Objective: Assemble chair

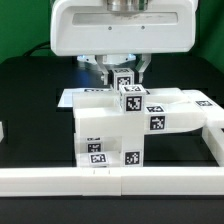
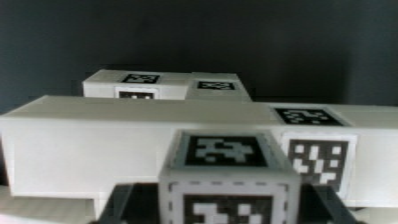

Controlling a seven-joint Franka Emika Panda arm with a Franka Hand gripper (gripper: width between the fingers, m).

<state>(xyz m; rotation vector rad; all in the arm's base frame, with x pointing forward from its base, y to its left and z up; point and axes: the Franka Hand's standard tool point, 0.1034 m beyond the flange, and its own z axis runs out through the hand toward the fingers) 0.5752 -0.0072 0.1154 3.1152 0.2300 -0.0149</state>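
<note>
Assembly looked like it was mid-way here: the chair (image 1: 125, 125) parts sat clustered on the black bench (image 1: 30, 90), pushed up near the white border rails (image 1: 110, 180) at the front and on the exterior view's right. A stack of tagged white blocks stood in the middle, with a small tagged block (image 1: 130, 98) perched on top right under the arm.

The claw (image 1: 125, 75) hung directly over that small block, and its fingers seemed to come down on either side of the block's upper end, so my guess was it was pinching it. Honestly couldn't tell for sure though.

My read on the step: seating that small leg-type block onto the bigger slab. The next move probably called for keeping it square to the slab, then pressing straight down without tipping the stack.

The wrist view filled in stuff the exterior one didn't: the small block (image 2: 226, 170) up close with its top tag, the long slab (image 2: 125, 140) behind it, and another tagged piece (image 2: 169, 85) further back. The exterior view gave the rails and the marker board (image 1: 80, 97) lying flat behind the stack.
</note>
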